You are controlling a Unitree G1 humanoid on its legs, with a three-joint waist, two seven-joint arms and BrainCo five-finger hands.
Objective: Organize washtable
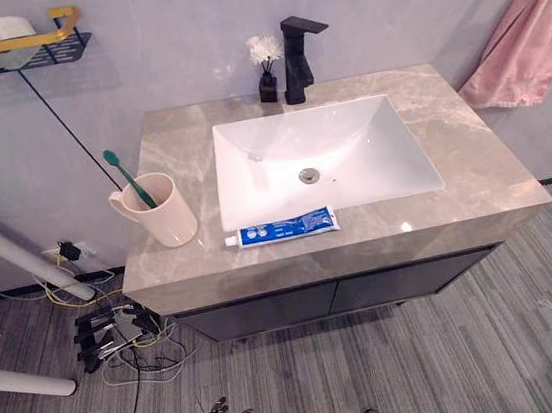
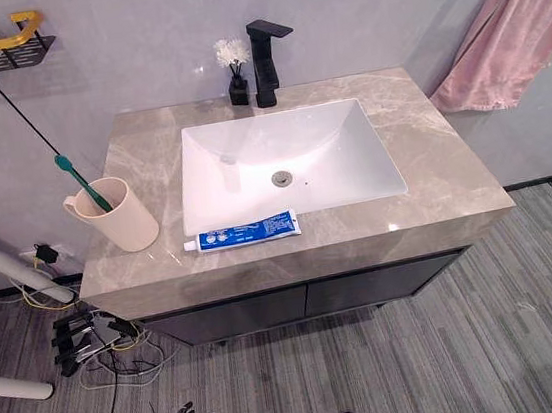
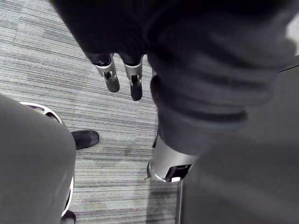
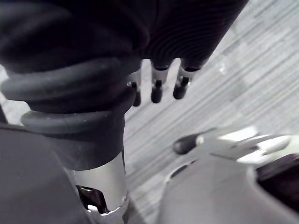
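Overhead, toothpaste (image 1: 281, 228) lies before the sink (image 1: 359, 146); wrist views show floor (image 3: 46, 56).

1 cup (image 1: 165, 222), 1 toothbrush (image 1: 127, 176), 1 toothpaste tube (image 1: 284, 228), 1 towel (image 1: 530, 39), 1 faucet (image 1: 296, 61).

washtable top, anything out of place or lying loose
The toothpaste tube lies flat near the front edge of the counter, just before the sink, while the toothbrush stands in the cup at the left. Nothing looks spilled or damaged.
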